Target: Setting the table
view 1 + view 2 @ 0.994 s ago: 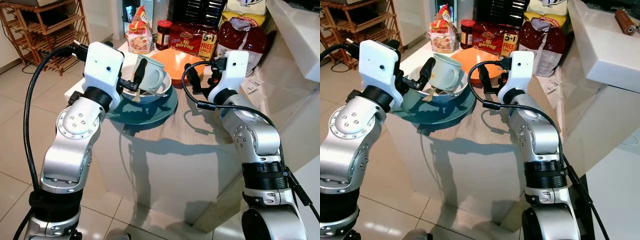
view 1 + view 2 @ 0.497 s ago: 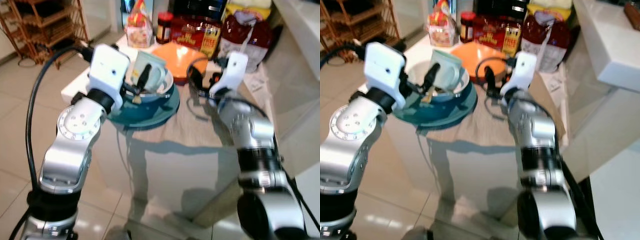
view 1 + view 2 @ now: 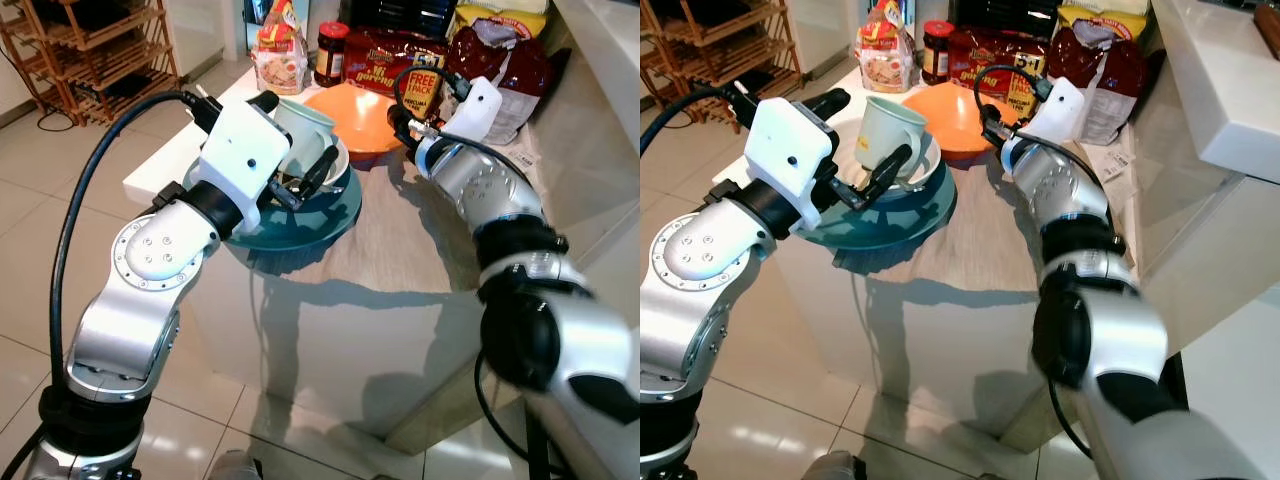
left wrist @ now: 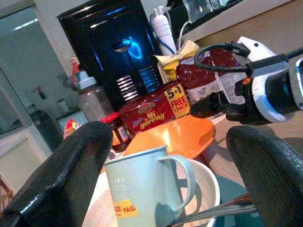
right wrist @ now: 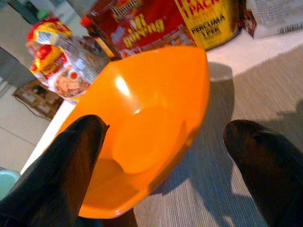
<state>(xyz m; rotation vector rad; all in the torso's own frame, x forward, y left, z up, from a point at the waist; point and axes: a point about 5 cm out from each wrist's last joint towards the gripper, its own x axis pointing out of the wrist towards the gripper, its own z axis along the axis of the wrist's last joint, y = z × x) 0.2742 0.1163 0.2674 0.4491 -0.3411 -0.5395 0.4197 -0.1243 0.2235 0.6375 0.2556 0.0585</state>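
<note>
Left gripper hangs spread beside the pale green ceramic mug — which stands in a white bowl on a teal plate. Right gripper — spread too — faces the orange plastic bowl on the counter.

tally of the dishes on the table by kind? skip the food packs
Plates: 1, teal plate
Bowls: 2, white bowl on the teal plate, orange bowl
Mugs: 1, pale green mug standing in the bowl
Utensils: at least 1, a metal handle in the bowl; kind unclear
Total: 5
</note>
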